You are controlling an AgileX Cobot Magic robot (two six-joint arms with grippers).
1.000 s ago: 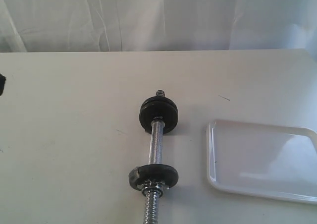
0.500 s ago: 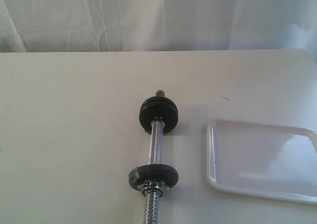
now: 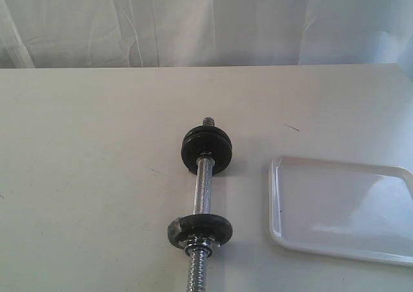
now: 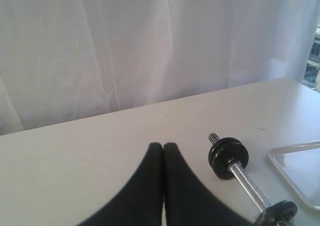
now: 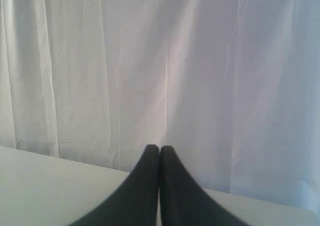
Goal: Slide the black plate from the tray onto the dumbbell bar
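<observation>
The chrome dumbbell bar (image 3: 204,187) lies on the white table, pointing away from the front edge. Black plates (image 3: 206,148) sit on its far threaded end, and another black plate (image 3: 200,229) is on its near end behind a nut. To its right, the white tray (image 3: 273,201) holds nothing. Neither gripper appears in the exterior view. My left gripper (image 4: 163,146) is shut and empty above the table, left of the bar (image 4: 246,181) and its far plates (image 4: 228,157). My right gripper (image 5: 159,148) is also shut and empty, facing the curtain.
A white curtain (image 3: 206,20) hangs behind the table's far edge. The left wrist view shows a corner of the tray (image 4: 280,161) to the right of the bar. Bare tabletop (image 3: 84,176) stretches left of the dumbbell.
A dark piece of the left arm at the left edge of the exterior view one second ago has gone from view. The bar, plates and tray have not moved.
</observation>
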